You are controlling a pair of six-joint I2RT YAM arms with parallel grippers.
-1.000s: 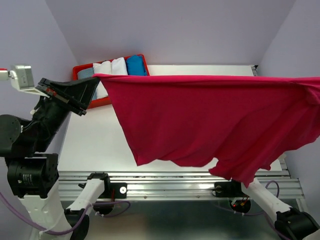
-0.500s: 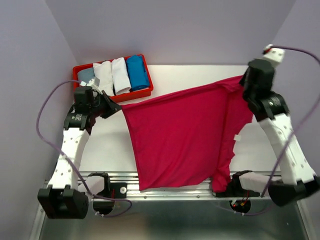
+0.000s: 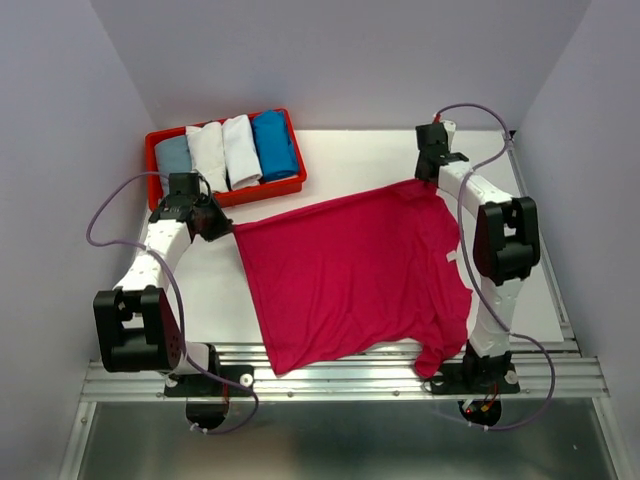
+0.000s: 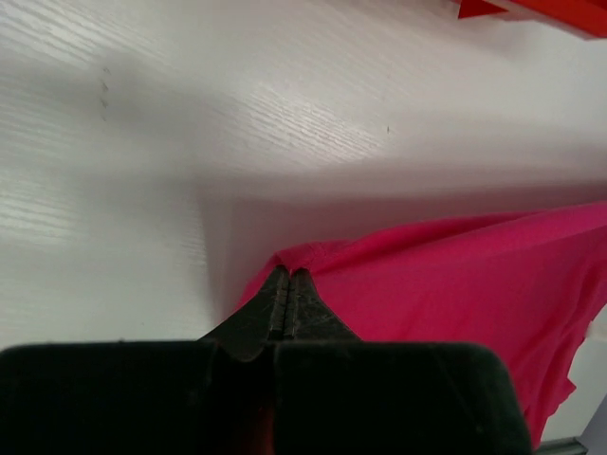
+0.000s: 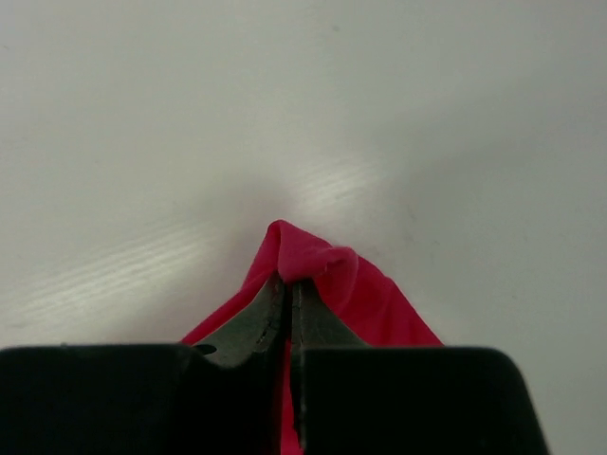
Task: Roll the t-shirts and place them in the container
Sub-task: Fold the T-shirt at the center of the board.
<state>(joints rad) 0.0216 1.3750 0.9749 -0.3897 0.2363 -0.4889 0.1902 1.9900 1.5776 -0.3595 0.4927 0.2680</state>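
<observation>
So, four shirts sit rolled in the red tray. The pink t-shirt is held spread over the worktop, left fingers and right fingers each pinched shut on a far corner. Rolling it hasn't started, I reckon.

The left wrist view cuts the tray to a red sliver at its top right, and the shirt runs off its right edge. The left hand is a dark blur along the bottom. The right hand blocks nearly all the shirt behind it. From above, the hem covers part of the rail at the near edge of the bench.
</observation>
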